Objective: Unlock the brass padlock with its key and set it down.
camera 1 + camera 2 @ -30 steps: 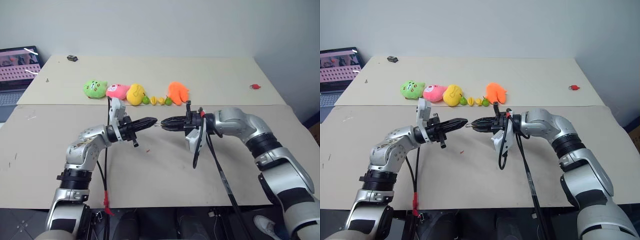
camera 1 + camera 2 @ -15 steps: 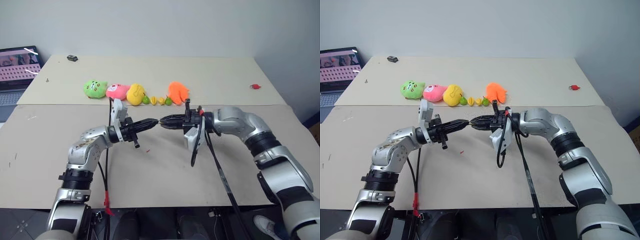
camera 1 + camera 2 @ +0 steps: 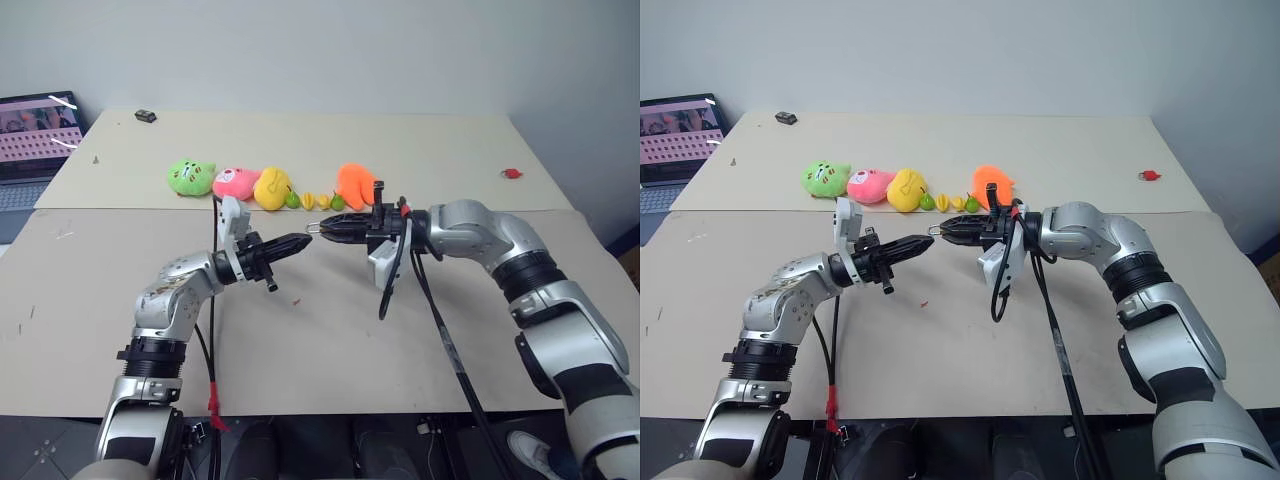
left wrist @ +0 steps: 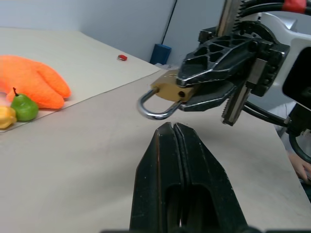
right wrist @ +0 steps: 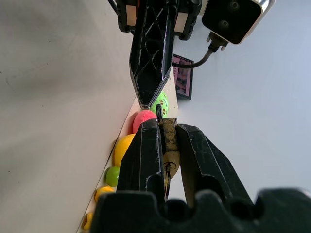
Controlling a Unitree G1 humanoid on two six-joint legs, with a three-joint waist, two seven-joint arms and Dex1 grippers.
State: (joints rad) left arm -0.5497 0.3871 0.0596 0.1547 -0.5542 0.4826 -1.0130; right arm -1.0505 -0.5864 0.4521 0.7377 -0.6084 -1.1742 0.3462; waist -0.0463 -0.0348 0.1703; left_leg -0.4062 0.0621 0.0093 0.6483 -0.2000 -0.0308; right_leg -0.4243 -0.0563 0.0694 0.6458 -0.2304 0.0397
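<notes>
We see the brass padlock (image 4: 171,90) near the middle of the left wrist view, pinched between the two black fingers of the right gripper (image 3: 325,231), its silvery shackle (image 4: 154,108) curving out past the fingertips. In the right wrist view the padlock sits clamped between those fingers at the centre of the frame, keyhole end toward the camera. We cannot make out the key in any view.

The left gripper (image 3: 303,242) sits just left of centre in the left eye view, its fingers pressed fully together with nothing visible between them, its tip close to the shackle but apart from it.

Both grippers hang above the beige table (image 3: 330,330). Behind them, in the upper middle, lies a row of plush toys (image 3: 272,186), with a small red object (image 3: 511,174) at the upper right and a laptop (image 3: 32,135) at the upper left.
</notes>
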